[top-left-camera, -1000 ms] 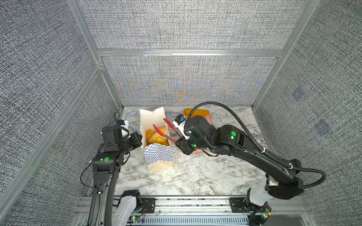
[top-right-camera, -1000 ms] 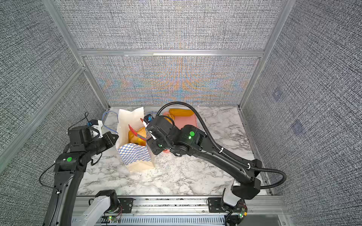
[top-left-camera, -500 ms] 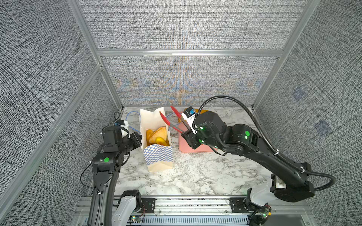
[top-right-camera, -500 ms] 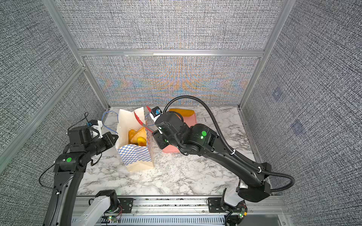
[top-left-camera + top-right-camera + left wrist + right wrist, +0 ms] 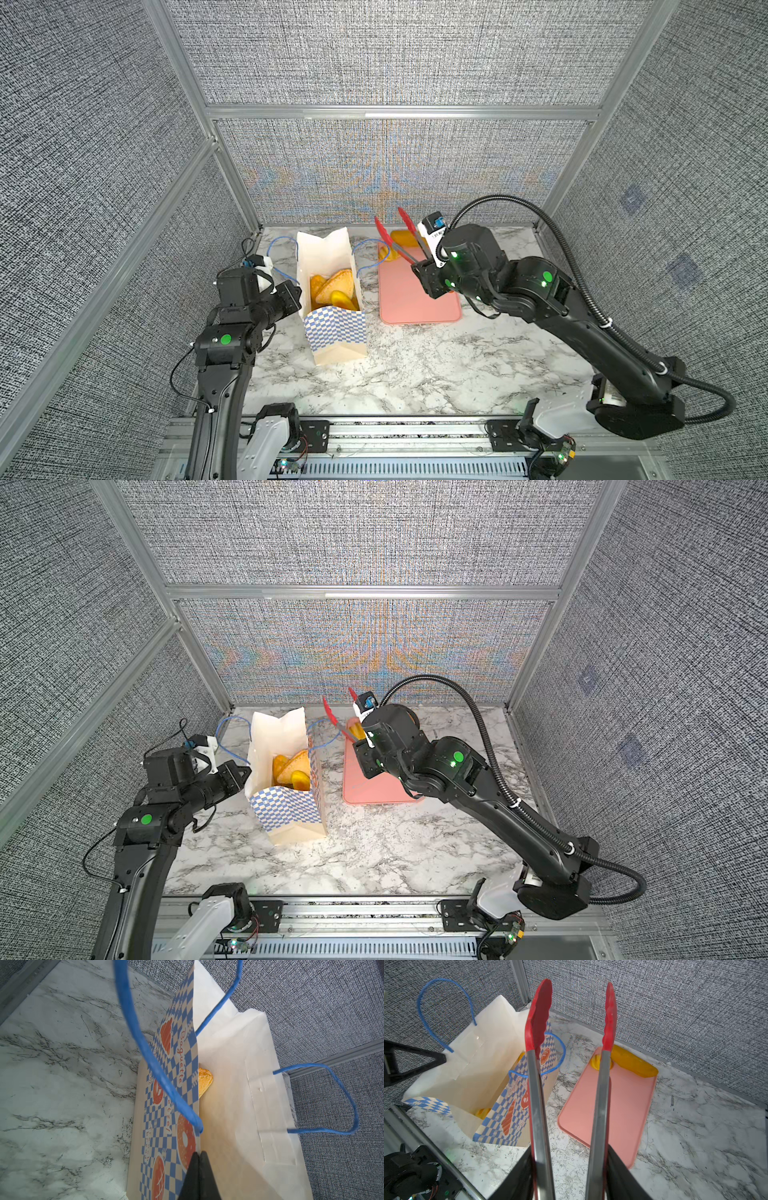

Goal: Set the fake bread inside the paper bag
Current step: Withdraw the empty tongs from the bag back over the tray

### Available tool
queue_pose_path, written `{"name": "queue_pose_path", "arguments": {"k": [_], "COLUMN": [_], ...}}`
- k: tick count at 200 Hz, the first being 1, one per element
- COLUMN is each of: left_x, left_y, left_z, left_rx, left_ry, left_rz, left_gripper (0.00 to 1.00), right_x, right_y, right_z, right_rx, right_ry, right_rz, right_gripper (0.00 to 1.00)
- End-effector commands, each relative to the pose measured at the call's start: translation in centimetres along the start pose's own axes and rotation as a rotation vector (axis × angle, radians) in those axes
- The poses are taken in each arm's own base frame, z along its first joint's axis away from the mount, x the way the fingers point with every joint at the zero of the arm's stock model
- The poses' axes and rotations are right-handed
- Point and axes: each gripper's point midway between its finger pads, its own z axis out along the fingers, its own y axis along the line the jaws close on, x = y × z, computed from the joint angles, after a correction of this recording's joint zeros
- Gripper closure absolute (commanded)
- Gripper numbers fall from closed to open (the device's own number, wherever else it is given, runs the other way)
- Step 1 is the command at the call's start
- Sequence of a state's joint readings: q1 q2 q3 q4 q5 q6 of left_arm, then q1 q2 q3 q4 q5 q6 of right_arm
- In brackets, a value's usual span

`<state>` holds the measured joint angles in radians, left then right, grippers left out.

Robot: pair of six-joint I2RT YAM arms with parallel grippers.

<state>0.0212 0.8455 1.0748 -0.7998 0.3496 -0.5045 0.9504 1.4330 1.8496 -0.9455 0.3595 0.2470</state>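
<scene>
- In a top view, the paper bag (image 5: 336,337) stands open, pastries (image 5: 332,286) inside.
- Left wrist: left jaws shut on its rim; hold firm.
- Right wrist: right jaws grip empty, spread red tongs (image 5: 538,1084); straddle the roll (image 5: 594,1062) by the long loaf (image 5: 633,1062) on the pink tray (image 5: 623,1105).

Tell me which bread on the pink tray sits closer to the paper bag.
The small round roll, at the tray corner nearest the bag; the long loaf lies along the far edge.

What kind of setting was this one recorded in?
Most likely a lab robot cell, not a real bakery: grey textured panels in aluminium framing wall in a marble-look tabletop, two arms sit on a front rail, and the bread looks plastic.
</scene>
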Motion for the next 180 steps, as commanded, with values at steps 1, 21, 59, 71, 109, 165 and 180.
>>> {"name": "queue_pose_path", "arguments": {"k": [1, 21, 59, 71, 109, 165, 180], "left_x": [-0.3, -0.4, -0.4, -0.4, -0.2, 0.0, 0.0], "left_y": [-0.2, -0.3, -0.2, -0.2, -0.1, 0.0, 0.0], "left_z": [-0.1, -0.1, 0.1, 0.1, 0.4, 0.4, 0.4], "left_rx": [0.008, 0.008, 0.008, 0.008, 0.009, 0.009, 0.009], "left_ry": [-0.012, -0.015, -0.01, -0.011, -0.006, -0.002, -0.001], "left_rz": [0.009, 0.012, 0.011, 0.011, 0.006, 0.008, 0.008], "left_gripper": [0.99, 0.99, 0.99, 0.99, 0.98, 0.98, 0.98], "right_x": [-0.8, 0.1, 2.3, 3.1, 5.0, 7.3, 8.0], "right_y": [-1.4, -3.1, -5.4, -5.7, -6.6, -10.3, -11.8], "right_z": [0.1, 1.0, 3.6, 4.7, 8.4, 13.2, 14.2], "right_rx": [0.005, 0.02, 0.046, 0.047, 0.044, 0.112, 0.138], "right_ry": [-0.043, -0.02, 0.049, 0.077, 0.153, 0.24, 0.258], "right_rz": [0.076, 0.127, 0.193, 0.208, 0.245, 0.309, 0.333], "right_gripper": [0.49, 0.49, 0.49, 0.49, 0.49, 0.49, 0.49]}}
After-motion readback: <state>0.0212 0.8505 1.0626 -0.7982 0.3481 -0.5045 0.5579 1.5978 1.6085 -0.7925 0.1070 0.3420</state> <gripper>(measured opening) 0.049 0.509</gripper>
